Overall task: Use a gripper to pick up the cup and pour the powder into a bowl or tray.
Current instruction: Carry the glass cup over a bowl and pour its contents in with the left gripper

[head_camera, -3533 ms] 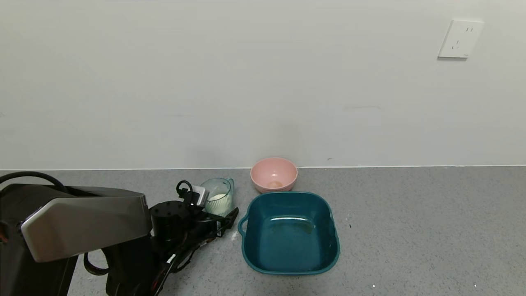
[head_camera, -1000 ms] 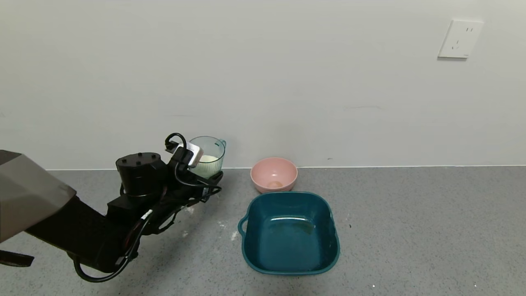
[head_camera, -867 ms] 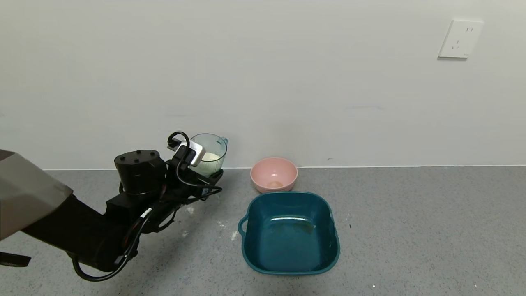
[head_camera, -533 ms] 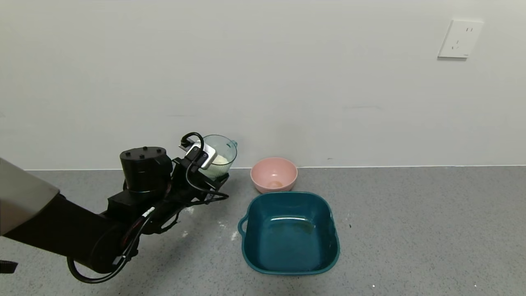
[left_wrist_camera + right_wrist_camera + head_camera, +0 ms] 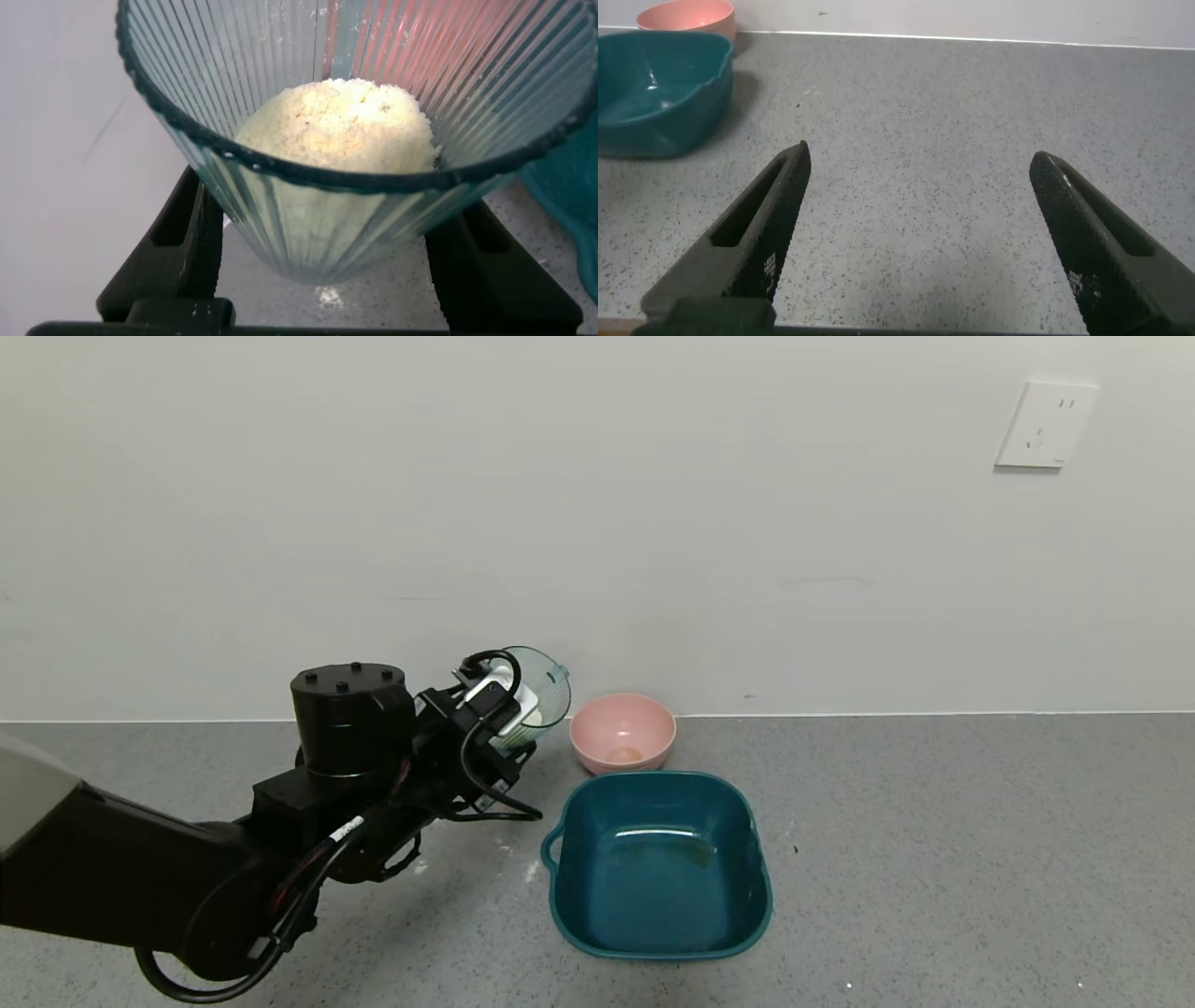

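I have the left gripper clamped on the ribbed blue-green cup, one black finger on each side of its lower wall in the left wrist view, and the cup now hangs clear of the grey counter. A few seconds ago it stood on the counter beside my wrist; since then I have lifted it and, over the last second, carried it sideways toward the dishes and begun to tip it, so its mouth now leans away from the gripper toward the pink bowl. The white clumpy powder is heaped in the bottom and none has reached the rim, so I judge the pour has not started. The teal basin lies beyond the fingertips and lower, nearer to me than the pink bowl, with its loop handle facing the gripper; the cup is not yet over the pink bowl. That means the pickup is done and the carry is partly done: I would bring the cup on over the pink bowl before tipping further, or the powder lands on the counter. The right gripper sits parked low over bare counter, fingers spread wide and holding nothing.
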Action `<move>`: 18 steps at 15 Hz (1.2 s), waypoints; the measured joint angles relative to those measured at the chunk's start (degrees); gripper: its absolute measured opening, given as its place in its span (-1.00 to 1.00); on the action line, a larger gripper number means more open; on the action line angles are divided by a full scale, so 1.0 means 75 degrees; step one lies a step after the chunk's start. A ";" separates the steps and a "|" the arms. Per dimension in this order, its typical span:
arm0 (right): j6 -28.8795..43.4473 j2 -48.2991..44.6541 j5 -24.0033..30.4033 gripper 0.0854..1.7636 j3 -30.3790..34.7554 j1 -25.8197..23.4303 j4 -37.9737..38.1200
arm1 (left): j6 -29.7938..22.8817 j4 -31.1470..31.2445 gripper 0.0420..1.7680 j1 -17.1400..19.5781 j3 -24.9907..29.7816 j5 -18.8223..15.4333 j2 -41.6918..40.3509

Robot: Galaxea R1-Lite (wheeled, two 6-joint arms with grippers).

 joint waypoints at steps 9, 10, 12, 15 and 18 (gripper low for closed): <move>0.0000 0.0000 0.0003 0.94 0.0000 0.0000 -0.0003 | 0.2168 0.0018 0.40 -0.0853 -0.0029 0.1045 0.0317; 0.0000 0.0000 -0.0003 0.94 0.0000 0.0000 -0.0003 | 0.2423 0.0021 0.40 -0.0860 -0.0008 0.1130 0.0364; 0.0000 0.0000 0.0000 0.94 0.0000 0.0000 -0.0003 | 0.3001 0.0015 0.40 -0.0876 0.0026 0.1239 0.0413; 0.0000 0.0000 -0.0003 0.94 0.0000 0.0000 -0.0007 | 0.3356 0.0015 0.40 -0.0865 0.0050 0.1372 0.0453; 0.0000 0.0000 -0.0003 0.94 0.0000 0.0000 -0.0003 | 0.3951 -0.0055 0.40 -0.0915 0.0047 0.1565 0.0527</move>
